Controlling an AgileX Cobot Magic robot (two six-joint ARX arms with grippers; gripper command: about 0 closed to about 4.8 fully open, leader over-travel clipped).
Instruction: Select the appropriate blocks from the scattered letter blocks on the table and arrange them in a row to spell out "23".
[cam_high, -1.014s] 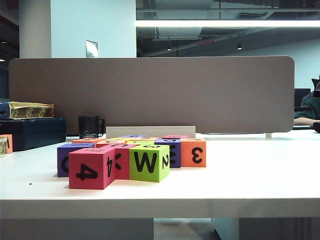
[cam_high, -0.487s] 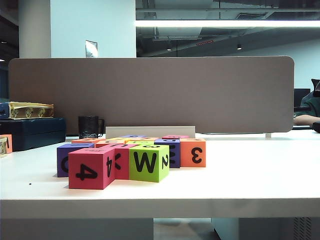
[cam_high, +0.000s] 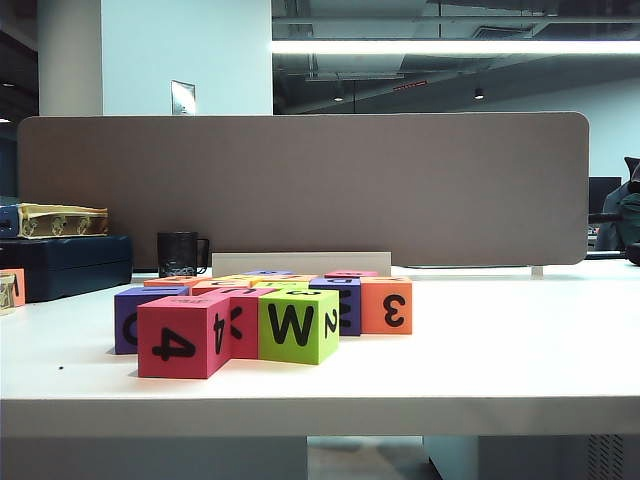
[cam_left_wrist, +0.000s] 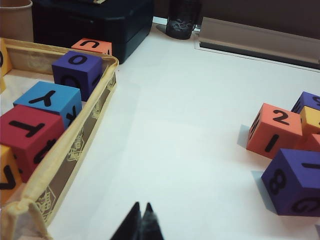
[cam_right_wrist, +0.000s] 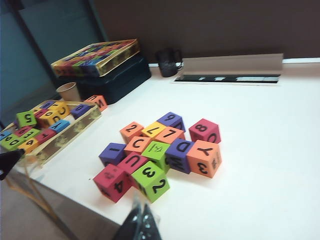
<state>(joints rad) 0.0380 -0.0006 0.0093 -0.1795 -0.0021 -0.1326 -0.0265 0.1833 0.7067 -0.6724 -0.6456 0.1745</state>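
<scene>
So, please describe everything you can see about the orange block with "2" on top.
The orange block looks like a matte foam cube with black characters: "2" on its top, a bar-like mark on one side. It sits flat on the white table at the far-left corner of the cluster, beside a yellow block and close to an orange "C" block. Neither gripper is near it.

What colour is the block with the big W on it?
Lime green. The W block shows best in the exterior view, at the front of the pile.

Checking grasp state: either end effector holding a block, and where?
Nothing held. Left end effector and right end effector both shut empty, above the white desk top.
</scene>
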